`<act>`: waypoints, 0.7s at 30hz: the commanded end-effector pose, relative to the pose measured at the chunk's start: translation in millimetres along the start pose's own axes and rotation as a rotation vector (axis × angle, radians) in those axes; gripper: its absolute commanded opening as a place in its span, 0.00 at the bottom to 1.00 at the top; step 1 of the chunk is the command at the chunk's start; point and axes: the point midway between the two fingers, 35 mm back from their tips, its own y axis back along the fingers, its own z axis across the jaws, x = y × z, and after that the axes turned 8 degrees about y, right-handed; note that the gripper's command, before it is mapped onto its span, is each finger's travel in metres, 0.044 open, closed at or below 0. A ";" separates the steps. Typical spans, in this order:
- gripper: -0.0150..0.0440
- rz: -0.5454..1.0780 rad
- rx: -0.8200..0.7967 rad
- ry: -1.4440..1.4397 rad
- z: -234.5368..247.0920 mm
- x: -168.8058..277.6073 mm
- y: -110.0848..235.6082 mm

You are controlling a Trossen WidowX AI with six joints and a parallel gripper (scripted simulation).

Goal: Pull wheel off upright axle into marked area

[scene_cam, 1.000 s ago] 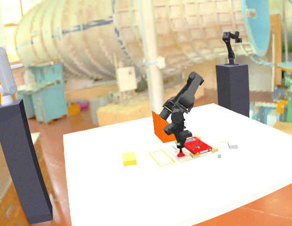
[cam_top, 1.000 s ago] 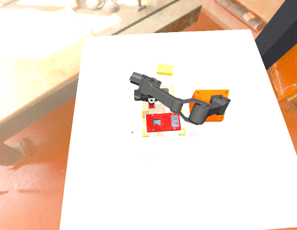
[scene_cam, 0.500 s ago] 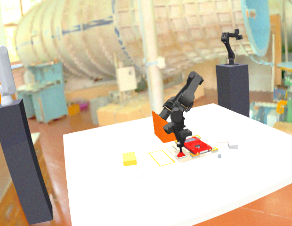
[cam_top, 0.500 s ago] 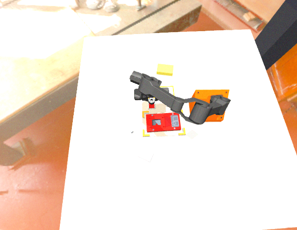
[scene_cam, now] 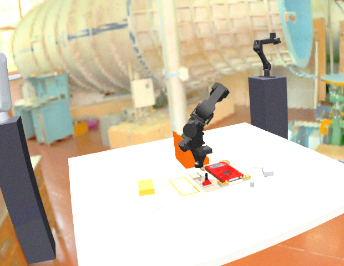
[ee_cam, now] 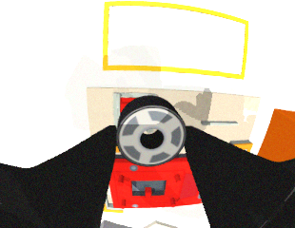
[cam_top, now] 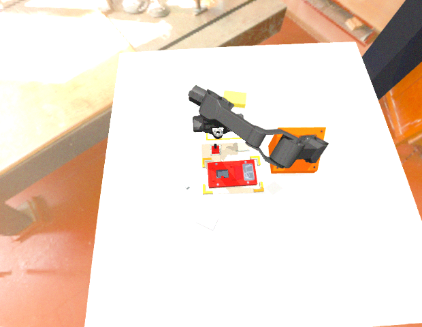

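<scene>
My gripper [cam_top: 217, 129] [scene_cam: 198, 162] [ee_cam: 150, 132] is shut on the wheel, a black tyre with a grey spoked hub. The wheel [cam_top: 217, 135] [scene_cam: 198, 164] [ee_cam: 171, 135] is held in the air, apart from the axle. The upright black axle [cam_top: 215, 145] [scene_cam: 206, 176] stands bare on its small red base; in the wrist view the wheel hides the axle and most of the base. The marked area, a yellow outline [cam_top: 211, 139] [scene_cam: 191, 193] [ee_cam: 106, 35], lies on the table beside the beige plate; the arm covers much of it in the top view.
A red box-like part [cam_top: 235, 179] [scene_cam: 218, 172] [ee_cam: 133, 176] sits between yellow corner brackets near the axle. An orange block [cam_top: 295, 167] [scene_cam: 183, 155] [ee_cam: 283, 135] stands beside the plate. A yellow block [cam_top: 235, 97] [scene_cam: 146, 187] lies beyond the outline. Small grey pieces lie near the red part.
</scene>
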 end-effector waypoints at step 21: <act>0.25 -0.002 0.007 -0.002 -53.4 -60.7 -16.8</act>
